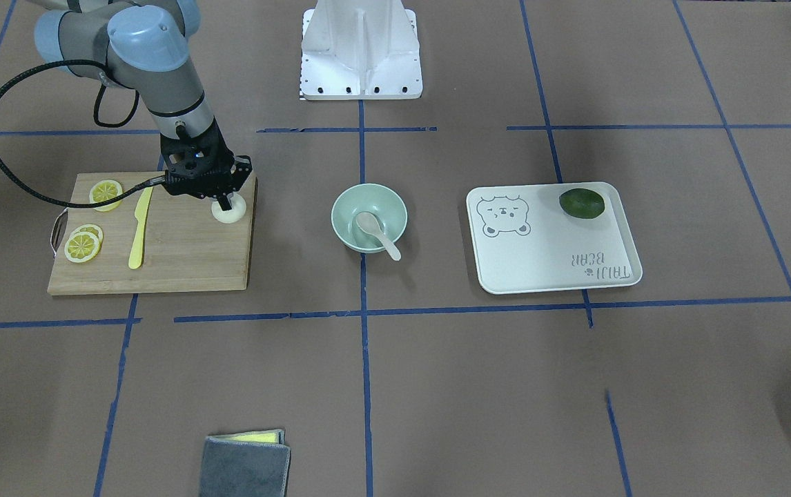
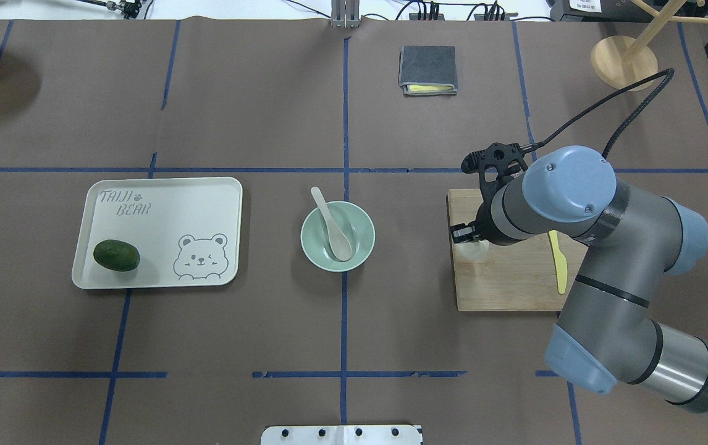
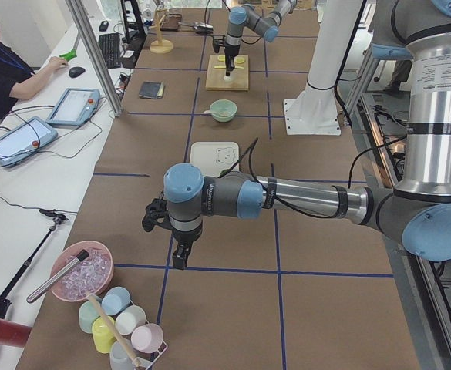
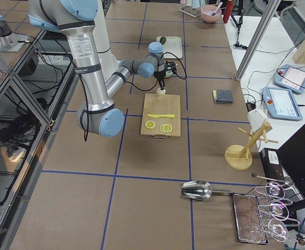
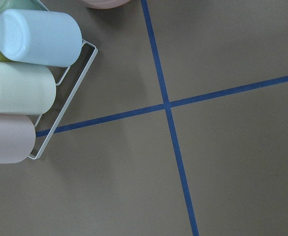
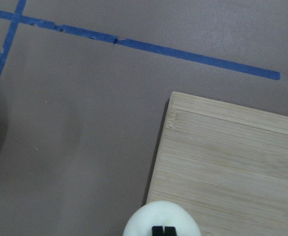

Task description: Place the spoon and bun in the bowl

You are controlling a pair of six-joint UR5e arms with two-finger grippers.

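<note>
Cloth: folded grey cloth with a yellow layer sits closest to my front camera, at 7 o'clock from the bowl in that view.
Bowl: pale mint-green bowl at mid-table holds the spoon and nothing else that I can see.
Spoon: pale beige spoon has its scoop down inside the bowl. Its handle pokes over the rim toward 11 o'clock in the overhead view.
Tray: cream bear-print tray, at 9 o'clock from the bowl, carries one dark green oval fruit at its 8 o'clock corner.
Cutting board: bamboo cutting board, at 3 o'clock from the bowl in the overhead view, bears lemon slices and a yellow knife.
Bun: round white bun hangs from the right gripper above the board's edge nearest the bowl.
Right gripper: right gripper stands over the bun. Its fingertips are drawn nearly together and grip the bun's crown.
Left gripper: left gripper hangs over bare table. I cannot tell how far its fingers are spread.
Rack: wire rack holds pastel cups lying on their sides.
</note>
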